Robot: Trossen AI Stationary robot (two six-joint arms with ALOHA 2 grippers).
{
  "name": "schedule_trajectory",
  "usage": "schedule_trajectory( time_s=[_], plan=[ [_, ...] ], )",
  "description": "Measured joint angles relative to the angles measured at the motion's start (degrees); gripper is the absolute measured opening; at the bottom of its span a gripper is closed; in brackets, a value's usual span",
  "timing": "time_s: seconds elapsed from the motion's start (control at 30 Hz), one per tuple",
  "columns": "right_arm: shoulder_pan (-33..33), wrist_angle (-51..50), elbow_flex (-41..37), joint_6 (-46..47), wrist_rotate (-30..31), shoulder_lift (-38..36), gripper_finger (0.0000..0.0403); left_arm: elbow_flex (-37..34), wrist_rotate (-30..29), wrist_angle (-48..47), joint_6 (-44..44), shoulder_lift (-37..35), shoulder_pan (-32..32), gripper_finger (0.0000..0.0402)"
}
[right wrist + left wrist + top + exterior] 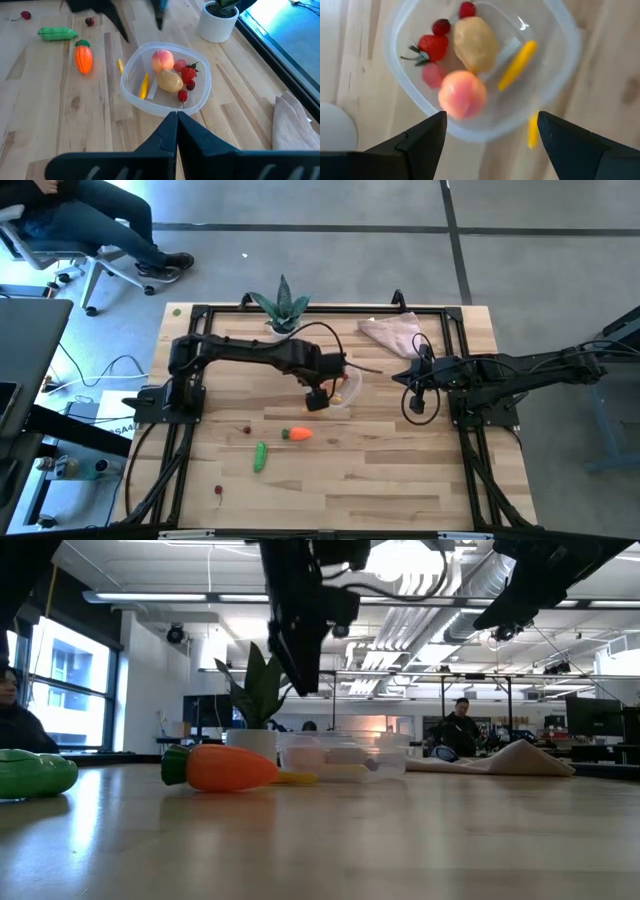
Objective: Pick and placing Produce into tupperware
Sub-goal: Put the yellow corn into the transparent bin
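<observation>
The clear tupperware (pixel 131 95) stands mid-table and holds a peach (pixel 463 94), a beige potato (pixel 475 44), a strawberry (pixel 432 46), small red berries and a yellow piece (pixel 517 65). My left gripper (pixel 490 135) hovers open above its near rim, with nothing between the fingers. A second yellow piece (pixel 120 65) lies on the table beside the container. The orange carrot (pixel 297 434) and green cucumber (pixel 260 457) lie nearer the front, and two berries (pixel 247 430) (pixel 218 491) lie loose. My right gripper (pixel 176 117) waits shut to the right of the container.
A spiky plant in a white pot (pixel 283 310) stands at the far edge behind the container. A pinkish cloth (pixel 393 332) lies at the far right. A black frame (pixel 190 350) runs along the table's sides. Bare wood lies toward the front right.
</observation>
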Motion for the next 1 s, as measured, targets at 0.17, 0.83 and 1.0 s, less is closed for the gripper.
schedule_trajectory(
  time_s=[0.17,0.83,1.0],
  plan=[
    [0.0,0.0,0.0,0.0,0.0,0.0,0.0000,4.8,0.0,-9.0,-1.8,0.0,-4.0,0.0294],
    [0.0,0.0,0.0,0.0,0.0,0.0,0.0000,-7.5,3.2,-3.6,-0.9,-2.1,-15.6,0.0250],
    [0.0,0.0,0.0,0.0,0.0,0.0,0.0000,-15.8,2.8,7.3,0.2,-5.3,-12.7,0.0231]
  ],
)
